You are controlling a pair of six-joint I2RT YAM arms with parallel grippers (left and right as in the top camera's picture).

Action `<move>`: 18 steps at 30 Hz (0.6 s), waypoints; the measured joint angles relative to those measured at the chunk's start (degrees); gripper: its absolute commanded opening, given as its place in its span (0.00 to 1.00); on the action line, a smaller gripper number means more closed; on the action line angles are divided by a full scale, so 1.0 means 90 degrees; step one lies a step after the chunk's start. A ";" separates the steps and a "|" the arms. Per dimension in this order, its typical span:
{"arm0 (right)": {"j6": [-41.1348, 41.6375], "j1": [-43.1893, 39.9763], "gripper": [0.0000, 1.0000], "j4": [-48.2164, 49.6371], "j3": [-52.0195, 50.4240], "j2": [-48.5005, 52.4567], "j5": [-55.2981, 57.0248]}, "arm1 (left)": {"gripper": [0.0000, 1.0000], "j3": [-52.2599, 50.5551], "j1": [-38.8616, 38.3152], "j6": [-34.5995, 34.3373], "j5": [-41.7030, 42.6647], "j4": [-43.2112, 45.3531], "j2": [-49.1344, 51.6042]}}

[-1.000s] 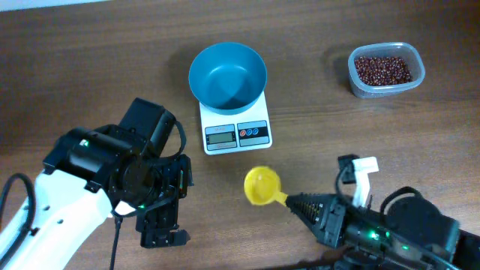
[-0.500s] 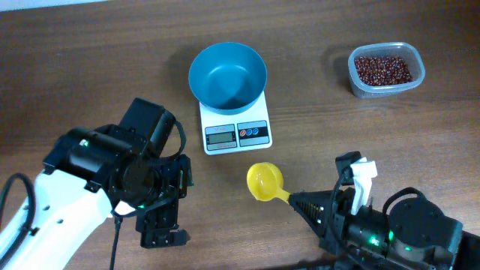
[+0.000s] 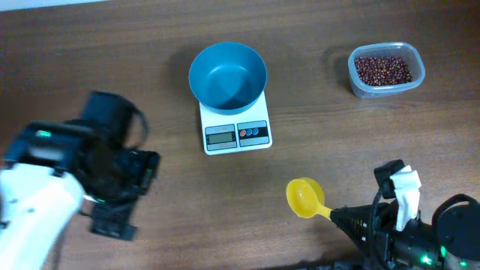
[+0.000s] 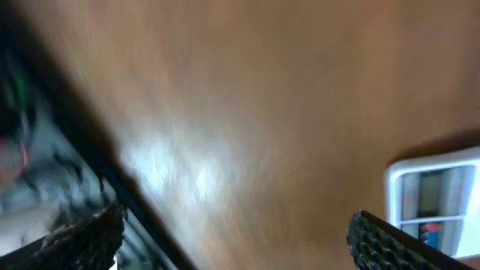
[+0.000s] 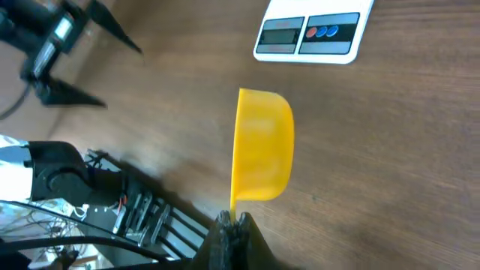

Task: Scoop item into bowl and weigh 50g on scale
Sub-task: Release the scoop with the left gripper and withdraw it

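The teal bowl (image 3: pixel 227 75) stands empty on the white scale (image 3: pixel 236 136) at the table's middle back. The dark red-brown beans, the item (image 3: pixel 382 70), lie in a clear tub (image 3: pixel 418 76) at the back right. My right gripper (image 3: pixel 339 217) is shut on the handle of a yellow scoop (image 3: pixel 304 197), which is empty and hangs over the front of the table. In the right wrist view the scoop (image 5: pixel 262 146) juts out from the closed gripper (image 5: pixel 234 225), with the scale (image 5: pixel 311 34) beyond it. My left gripper (image 3: pixel 112 223) is open at the front left, holding nothing.
The left wrist view is blurred; it shows bare wood between the open left gripper (image 4: pixel 236 247) and a corner of the scale (image 4: pixel 439 202) at the right. The left arm's bulk (image 3: pixel 45 187) fills the front left of the table.
My right gripper has carried the yellow scoop to the right and slightly toward the front. The left arm has swung left, away from the scale, still open.
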 measured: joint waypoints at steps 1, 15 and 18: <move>-0.0005 0.0002 0.04 0.0007 0.0000 0.0000 0.0005 | 0.99 0.0170 0.0364 0.0724 -0.0182 0.0000 0.0000; -0.0019 0.0002 0.04 0.0199 0.0002 0.0000 0.0675 | 0.99 0.0828 0.1387 0.3910 -0.1588 -0.1069 -0.2873; -0.0022 0.0002 0.04 0.0199 0.0002 0.0000 0.0738 | 0.99 0.0828 0.1387 0.4039 -0.1756 -0.1129 -0.3145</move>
